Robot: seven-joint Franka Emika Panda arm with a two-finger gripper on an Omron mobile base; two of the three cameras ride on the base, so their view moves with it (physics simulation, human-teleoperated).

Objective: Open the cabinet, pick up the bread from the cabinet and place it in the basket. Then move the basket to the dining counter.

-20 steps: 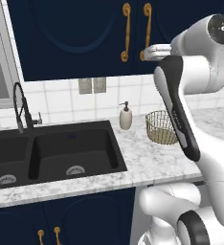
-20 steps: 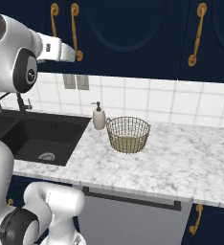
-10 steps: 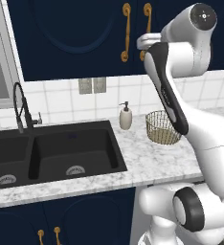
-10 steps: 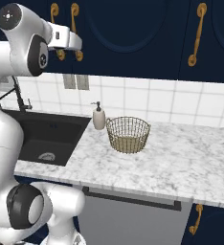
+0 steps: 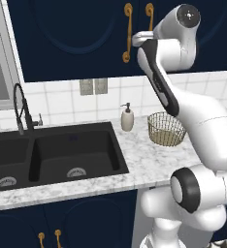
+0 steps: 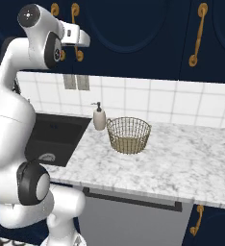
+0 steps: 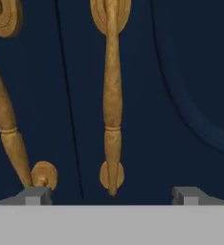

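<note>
Change since earlier: arm has risen and straightened toward the cabinet doors; the claw now sits up at handle height, where a second ago it hung lower in front of the doors. Basket and soap bottle unmoved.
Claw: fingers spread wide, nothing between them; the two tips flank the lower end of the right-door handle in the hand view, not touching it.
Cabinet: navy wall unit, both arched doors shut.
Handles: right-door handle upright and centred in the hand view; left-door handle just beside it across the door seam.
Bread: not visible; doors closed.
Basket: golden wire mesh, upright on the marbled worktop, right of the sink, nothing seen inside.
Soap bottle: cream pump bottle, just beside the basket, on its sink side, against the tiled wall.
Sink: black double basin set in the worktop, left of the bottle.
Tap: black, arched, behind the left basin.
</note>
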